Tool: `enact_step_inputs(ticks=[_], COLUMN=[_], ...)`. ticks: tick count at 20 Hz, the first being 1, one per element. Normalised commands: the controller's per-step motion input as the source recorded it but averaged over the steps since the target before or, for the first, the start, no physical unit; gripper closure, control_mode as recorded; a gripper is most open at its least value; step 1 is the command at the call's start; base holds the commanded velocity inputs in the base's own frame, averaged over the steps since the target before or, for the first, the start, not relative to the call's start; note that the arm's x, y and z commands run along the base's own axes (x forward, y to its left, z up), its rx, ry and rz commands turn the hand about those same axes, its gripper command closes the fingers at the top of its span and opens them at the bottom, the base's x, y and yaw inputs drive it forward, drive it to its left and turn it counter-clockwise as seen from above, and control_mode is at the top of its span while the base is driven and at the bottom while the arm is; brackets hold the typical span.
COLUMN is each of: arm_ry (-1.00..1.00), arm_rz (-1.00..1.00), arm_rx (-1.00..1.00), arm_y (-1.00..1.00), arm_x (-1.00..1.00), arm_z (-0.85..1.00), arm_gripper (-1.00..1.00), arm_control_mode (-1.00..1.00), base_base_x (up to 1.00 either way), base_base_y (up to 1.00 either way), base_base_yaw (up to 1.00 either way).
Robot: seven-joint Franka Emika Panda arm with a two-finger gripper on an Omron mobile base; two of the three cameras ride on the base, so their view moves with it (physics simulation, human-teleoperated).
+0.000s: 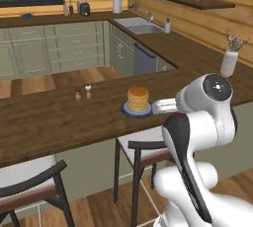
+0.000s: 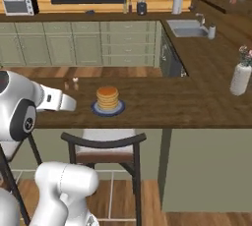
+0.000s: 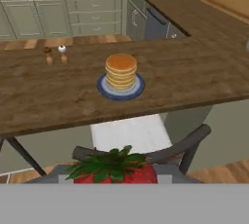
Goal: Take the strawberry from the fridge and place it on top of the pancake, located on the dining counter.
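The pancake is a golden-tan stack on a small dark blue-grey plate, set on the dark wooden dining counter. In the hand view the red strawberry with its green leaves sits at the bottom edge, between the fingers of my gripper, which is shut on it. The gripper is held short of the counter's near edge, above a chair, with the pancake ahead and lower. The fridge is out of view.
Two small shakers stand on the counter left of the plate. A dark-framed chair is tucked under the counter below the plate. A white vase stands far right; a sink lies beyond.
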Motion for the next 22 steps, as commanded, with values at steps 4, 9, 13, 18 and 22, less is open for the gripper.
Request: enact_step_inputs(ticks=[4,9,13,18,22], arm_ry=[0.00,0.00,0.01,0.06,0.06], arm_rz=[0.00,0.00,0.02,0.00,-0.03], arm_rx=[0.00,0.00,0.12,0.17,0.01], arm_y=[0.00,0.00,-0.34,-0.35,-0.11], arm_x=[0.00,0.00,0.50,1.00,1.00], arm_z=[0.00,0.00,0.00,0.00,0.00], arm_gripper=[1.00,1.00,1.00,1.00,1.00], arm_control_mode=[1.00,1.00,-1.00,-1.00,-1.00], base_base_x=[0.65,0.68,0.48,0.00,0.00], base_base_y=[-0.60,-0.72,-0.39,0.00,0.00], base_base_yaw=[0.42,0.37,0.09,0.00,0.00])
